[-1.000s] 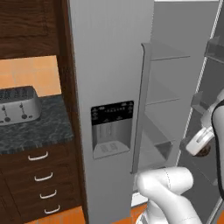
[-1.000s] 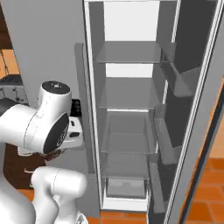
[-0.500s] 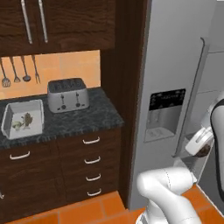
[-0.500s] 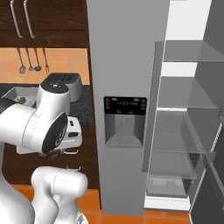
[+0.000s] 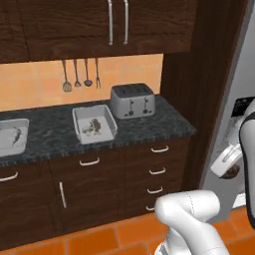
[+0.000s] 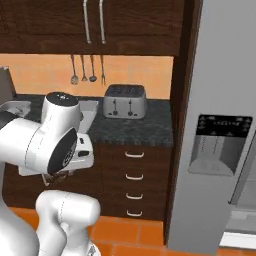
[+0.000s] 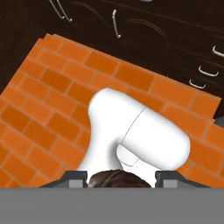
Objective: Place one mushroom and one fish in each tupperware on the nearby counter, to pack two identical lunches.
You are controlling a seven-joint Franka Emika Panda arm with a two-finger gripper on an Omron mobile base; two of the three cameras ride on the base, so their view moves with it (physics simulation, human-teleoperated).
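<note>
From the left base view I see the table (image 5: 149, 122), a dark speckled top over brown drawers (image 5: 154, 172) with white handles, carrying two trays. The nearer tray (image 5: 93, 123) sits just left of the silver toaster (image 5: 132, 99) and holds a pale fish (image 5: 88, 130) beside a dark mushroom (image 5: 96, 123); the two lie close together, and I cannot tell whether they touch. The second tray (image 5: 11, 137) is at the left edge of that view, well apart from the first, with one fish (image 5: 17, 135) lying in it. Utensils (image 5: 79, 74) hang on the orange wall above the trays, under the wall cabinets (image 5: 99, 25). In the hand view the end effector (image 7: 120, 177) points down at the orange tile floor (image 7: 39, 96), its two dark tips standing either side of a rounded reddish-brown mushroom (image 7: 119, 179); I read it as clenched on that mushroom. The same brown lump shows under the wrist at the right of the left base view, held well away from the table and low beside the grey fridge (image 5: 239, 99). In the right base view the toaster (image 6: 125, 101) stands on the table (image 6: 145, 127), the fridge door with its dispenser panel (image 6: 217, 145) is to the right, and part of a tray (image 6: 89, 111) shows behind the arm.
</note>
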